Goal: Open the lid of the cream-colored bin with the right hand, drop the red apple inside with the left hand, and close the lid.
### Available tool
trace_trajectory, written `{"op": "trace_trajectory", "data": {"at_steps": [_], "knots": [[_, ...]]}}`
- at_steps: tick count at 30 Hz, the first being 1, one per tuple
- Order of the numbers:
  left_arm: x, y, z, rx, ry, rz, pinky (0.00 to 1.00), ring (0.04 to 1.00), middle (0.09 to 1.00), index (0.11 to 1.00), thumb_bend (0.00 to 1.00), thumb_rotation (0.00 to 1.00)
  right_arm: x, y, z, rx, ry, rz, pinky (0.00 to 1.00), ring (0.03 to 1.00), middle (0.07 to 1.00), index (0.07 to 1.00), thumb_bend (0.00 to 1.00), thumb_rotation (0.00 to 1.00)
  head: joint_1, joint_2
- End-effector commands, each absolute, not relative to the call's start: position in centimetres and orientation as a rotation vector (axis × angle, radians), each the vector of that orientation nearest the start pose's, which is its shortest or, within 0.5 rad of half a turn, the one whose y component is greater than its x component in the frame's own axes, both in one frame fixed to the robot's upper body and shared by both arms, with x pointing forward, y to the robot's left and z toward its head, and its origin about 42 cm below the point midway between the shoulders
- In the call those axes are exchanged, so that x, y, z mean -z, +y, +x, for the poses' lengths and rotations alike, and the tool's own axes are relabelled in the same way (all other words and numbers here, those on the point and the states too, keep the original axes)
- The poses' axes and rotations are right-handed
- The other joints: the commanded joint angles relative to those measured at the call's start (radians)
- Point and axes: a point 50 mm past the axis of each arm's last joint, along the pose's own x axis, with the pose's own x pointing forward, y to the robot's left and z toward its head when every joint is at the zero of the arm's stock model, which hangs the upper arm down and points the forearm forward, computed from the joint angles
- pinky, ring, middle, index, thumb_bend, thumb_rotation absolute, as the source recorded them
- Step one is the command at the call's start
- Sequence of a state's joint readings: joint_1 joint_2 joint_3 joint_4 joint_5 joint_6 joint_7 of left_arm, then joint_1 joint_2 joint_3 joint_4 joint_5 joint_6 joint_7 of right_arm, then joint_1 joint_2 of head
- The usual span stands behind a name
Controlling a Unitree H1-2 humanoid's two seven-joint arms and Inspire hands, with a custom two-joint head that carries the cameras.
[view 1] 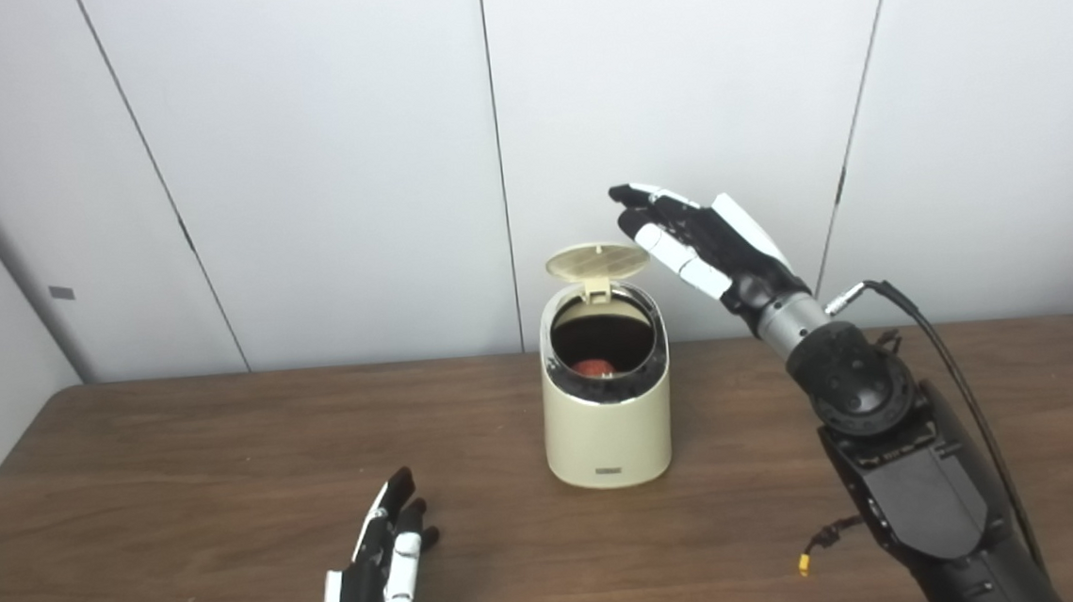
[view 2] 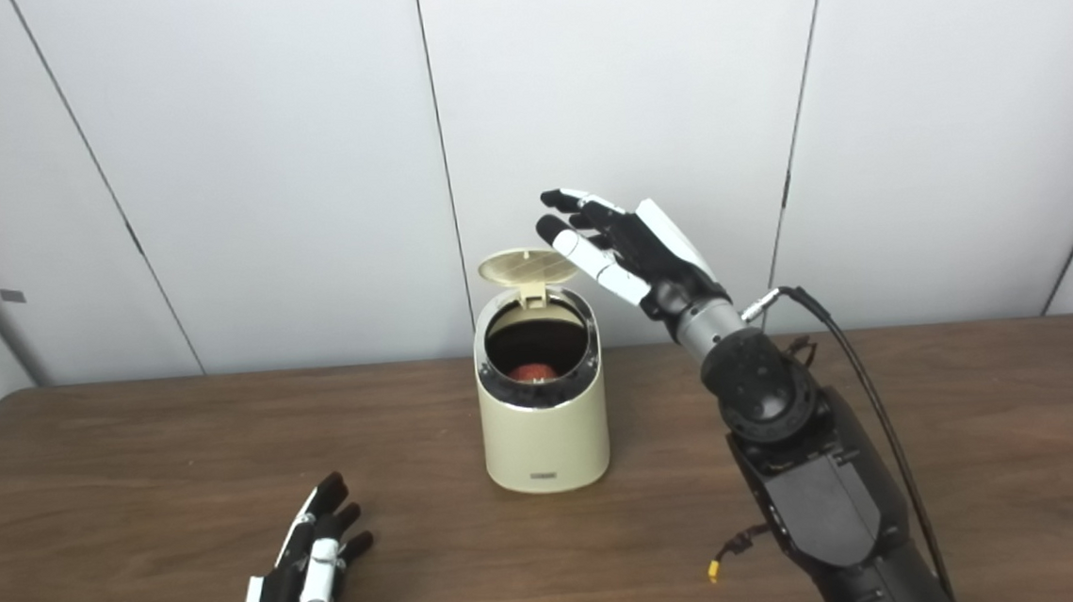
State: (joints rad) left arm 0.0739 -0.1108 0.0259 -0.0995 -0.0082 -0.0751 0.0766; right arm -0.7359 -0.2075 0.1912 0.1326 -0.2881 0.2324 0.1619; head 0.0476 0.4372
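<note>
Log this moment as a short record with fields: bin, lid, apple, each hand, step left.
bin: cream-colored bin, upright on the table
lid: lid up, hinged at the back
apple: red apple inside the bin
left hand: left hand open, low over the table, holding nothing
right hand: right hand open, raised beside the lid
step left: close the lid
</note>
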Motion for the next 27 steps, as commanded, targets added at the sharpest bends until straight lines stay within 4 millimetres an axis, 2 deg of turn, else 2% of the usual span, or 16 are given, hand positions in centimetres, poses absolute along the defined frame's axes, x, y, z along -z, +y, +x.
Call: {"op": "trace_trajectory", "data": {"at_steps": [1,8,11,20,27], "knots": [[-9.5,18.4,25.5,-0.141,-0.059,-0.158,0.82,0.903,0.942,0.929,0.54,0.75,-34.9,-15.0,46.6,-0.299,-0.491,-0.632,0.85,0.895,0.886,0.812,0.49,1.0,0.001,0.0],[-9.5,18.3,25.6,-0.142,-0.064,-0.177,0.8,0.889,0.939,0.934,0.52,0.79,-34.2,-14.3,44.8,-0.345,-0.492,-0.743,0.99,0.995,0.931,0.757,0.52,1.0,-0.006,0.003],[-9.6,18.3,25.6,-0.144,-0.064,-0.174,0.78,0.889,0.941,0.939,0.52,0.82,-34.1,-14.6,43.9,-0.348,-0.492,-0.806,0.99,1.0,0.983,0.709,0.53,1.0,-0.008,0.008],[-9.5,18.5,25.6,-0.143,-0.064,-0.165,0.79,0.891,0.931,0.931,0.53,0.84,-34.3,-16.3,42.0,-0.338,-0.477,-0.85,0.99,1.0,1.0,0.699,0.55,1.0,-0.007,0.015],[-9.6,18.5,25.6,-0.141,-0.066,-0.161,0.79,0.888,0.927,0.924,0.54,0.83,-33.7,-17.4,41.9,-0.336,-0.464,-0.845,1.0,1.0,0.999,0.708,0.54,1.0,-0.007,0.017]]}}
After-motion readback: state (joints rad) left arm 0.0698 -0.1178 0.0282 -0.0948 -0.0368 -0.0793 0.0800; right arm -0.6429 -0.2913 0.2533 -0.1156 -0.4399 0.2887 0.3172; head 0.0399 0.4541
